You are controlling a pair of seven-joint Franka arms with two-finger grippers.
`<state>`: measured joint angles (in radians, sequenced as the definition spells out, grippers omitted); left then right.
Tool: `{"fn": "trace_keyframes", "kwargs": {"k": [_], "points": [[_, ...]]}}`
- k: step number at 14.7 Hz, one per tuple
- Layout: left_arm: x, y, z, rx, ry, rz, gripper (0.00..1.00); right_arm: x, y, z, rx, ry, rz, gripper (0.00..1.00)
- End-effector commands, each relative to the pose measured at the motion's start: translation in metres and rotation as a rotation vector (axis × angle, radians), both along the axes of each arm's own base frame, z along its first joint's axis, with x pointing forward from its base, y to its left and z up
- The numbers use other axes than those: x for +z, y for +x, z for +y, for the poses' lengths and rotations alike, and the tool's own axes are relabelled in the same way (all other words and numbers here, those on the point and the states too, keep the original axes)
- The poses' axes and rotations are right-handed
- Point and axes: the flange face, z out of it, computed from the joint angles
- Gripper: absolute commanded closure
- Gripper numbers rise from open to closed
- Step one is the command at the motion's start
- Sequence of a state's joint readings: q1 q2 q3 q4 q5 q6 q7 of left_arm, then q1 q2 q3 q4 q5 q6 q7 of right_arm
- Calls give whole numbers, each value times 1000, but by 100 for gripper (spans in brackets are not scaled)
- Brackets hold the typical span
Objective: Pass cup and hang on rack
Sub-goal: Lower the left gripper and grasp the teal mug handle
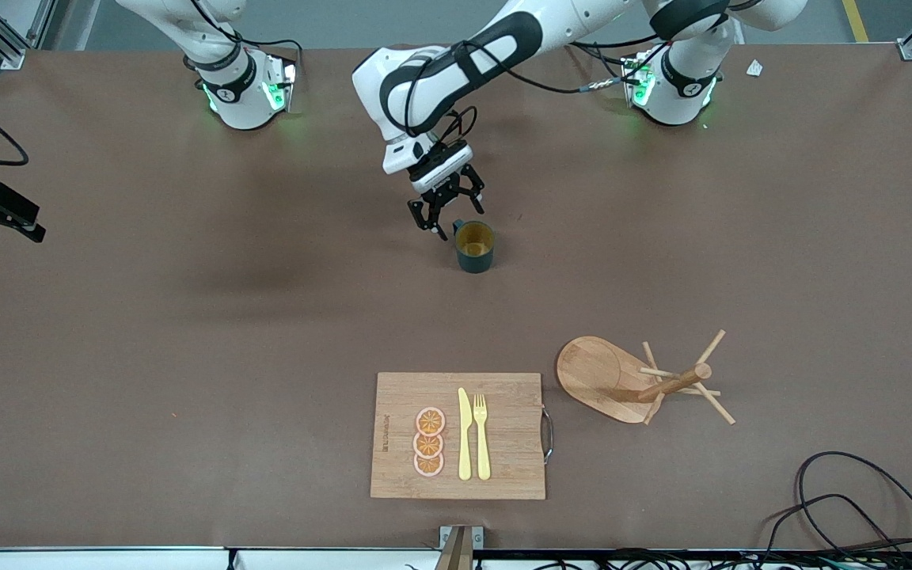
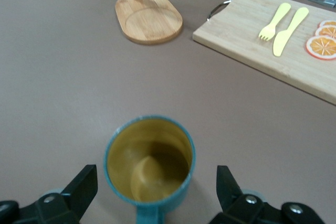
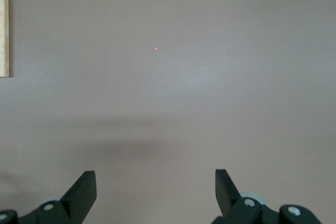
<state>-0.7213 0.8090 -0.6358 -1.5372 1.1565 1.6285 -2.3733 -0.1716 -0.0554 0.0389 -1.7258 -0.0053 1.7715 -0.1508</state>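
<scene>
The cup (image 1: 474,246), dark teal with a yellowish inside, stands upright near the table's middle. My left gripper (image 1: 454,218) is open and low beside it. In the left wrist view the cup (image 2: 149,156) sits between the two open fingertips of the left gripper (image 2: 156,183), its handle pointing toward the wrist, with gaps on both sides. The rack (image 1: 594,372), a wooden mug tree, stands upright nearer the front camera, toward the left arm's end; its oval base also shows in the left wrist view (image 2: 149,17). My right gripper (image 3: 155,182) is open and empty over bare table; it waits.
A bamboo cutting board (image 1: 511,443) with orange slices (image 1: 429,442), a yellow knife (image 1: 465,434) and a fork (image 1: 481,435) lies near the front edge, beside the rack. It also shows in the left wrist view (image 2: 241,30). Cables (image 1: 860,507) lie at the front corner.
</scene>
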Motion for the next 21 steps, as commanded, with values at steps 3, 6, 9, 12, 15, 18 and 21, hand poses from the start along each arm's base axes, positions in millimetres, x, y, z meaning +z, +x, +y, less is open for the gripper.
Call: {"fn": "trace_keyframes", "kwargs": {"k": [3,6,9,12,15,18,21], "points": [[-47,1,-14,4,6,-68,0,2,-1,-4,9,17,4,0],[-75,-1,-12,-9,11,-83,0,2,-1,-4,11,17,4,0],[-86,-4,-10,-4,10,-79,1,2,-1,-4,11,17,4,0],[-86,-3,-11,-3,9,-80,3,2,-2,-4,11,17,5,0],[-87,-9,-12,-9,7,-80,23,2,-1,-4,12,17,4,0],[-87,-11,-19,15,-75,-86,51,2,-1,-4,24,15,4,0],[-97,-14,-20,11,-98,-73,79,2,-1,-4,24,15,4,0]]}}
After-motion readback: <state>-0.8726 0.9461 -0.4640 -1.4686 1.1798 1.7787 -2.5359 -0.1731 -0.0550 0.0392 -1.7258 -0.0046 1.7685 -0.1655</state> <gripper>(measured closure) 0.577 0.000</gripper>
